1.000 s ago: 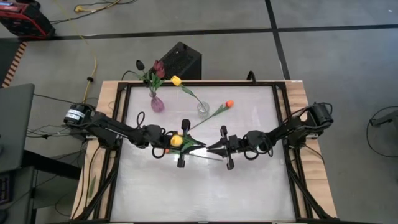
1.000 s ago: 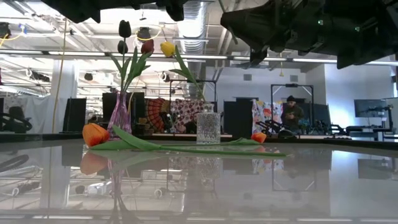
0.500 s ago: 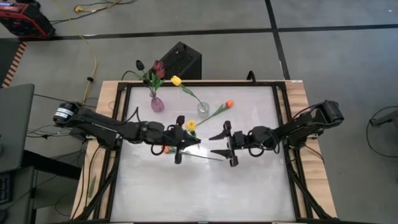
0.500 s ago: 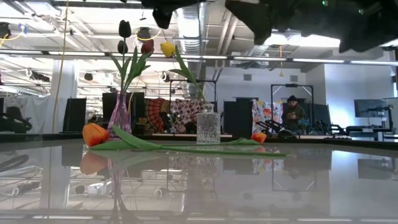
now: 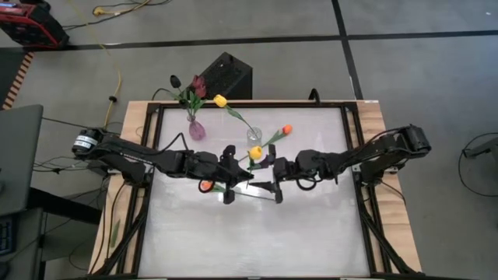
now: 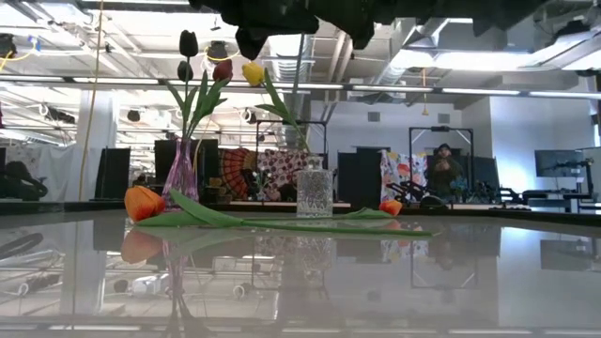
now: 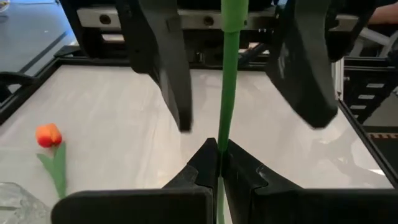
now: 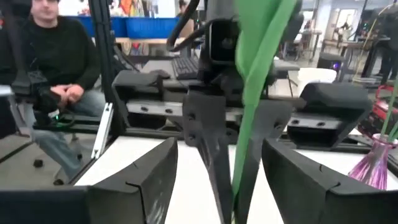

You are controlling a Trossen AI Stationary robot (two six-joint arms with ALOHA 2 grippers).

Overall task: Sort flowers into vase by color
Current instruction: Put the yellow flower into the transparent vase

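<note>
My left gripper is over the table's middle, shut on the green stem of a yellow tulip whose head shows just beyond it. My right gripper faces it, open; its two fingers stand on either side of that stem without touching it. One orange tulip lies flat on the table under my left gripper, and another lies by the clear vase. The clear vase holds a yellow tulip. Dark and maroon tulips stand in the purple vase. My left gripper pinches the yellow tulip's stem between its two shut fingertips. The fingers come about level from the table's left. The tulip is lifted clear of the table, and its stem runs on from the fingertips between my right gripper's open fingers.
The clear vase stands at the table's far middle, close behind the grippers, and the purple vase toward the far left. A black box sits on the floor beyond the far edge. A seated person shows beyond the table's left side. The near half of the table is bare.
My right gripper has opened and come toward the table's left, up to my left gripper, so that its fingers now stand on either side of the stem. My left gripper has turned nearly in place with the yellow tulip, whose head has swung toward the far right.
</note>
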